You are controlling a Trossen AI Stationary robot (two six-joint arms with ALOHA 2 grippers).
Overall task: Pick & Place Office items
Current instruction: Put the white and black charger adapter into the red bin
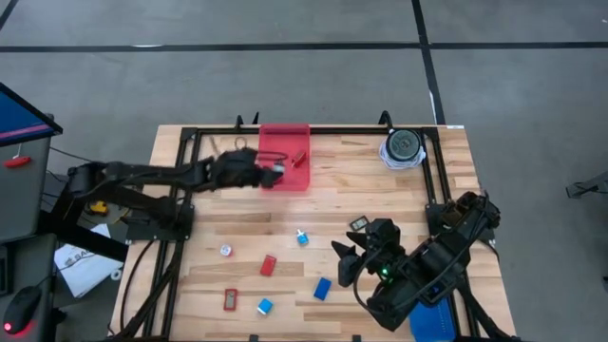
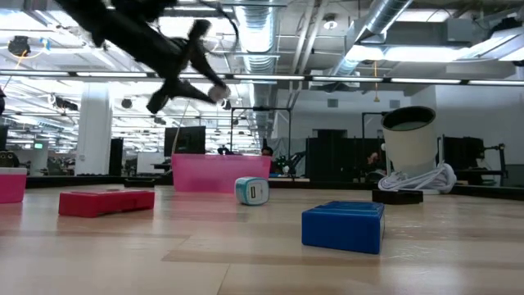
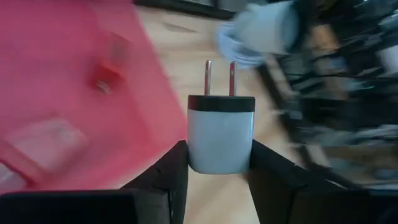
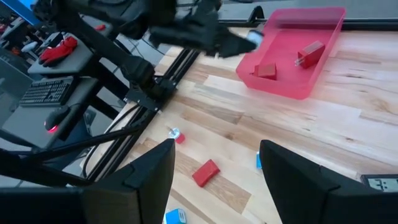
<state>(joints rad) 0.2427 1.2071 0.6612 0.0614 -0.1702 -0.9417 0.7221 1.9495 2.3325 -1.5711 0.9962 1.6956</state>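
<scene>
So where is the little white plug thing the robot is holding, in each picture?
High view: white charger in the left gripper, over the red tray.
Low view: upper left, in the air.
Left wrist view: centre, between the fingers.
Right wrist view: top, beside the tray.
Shared landmark: the red tray.

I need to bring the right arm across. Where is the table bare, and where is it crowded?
Bare wood lies between the red tray and the cable spool, and below the tray down to the pale cube. The front strip is crowded: red block, blue block, flat red piece.
</scene>
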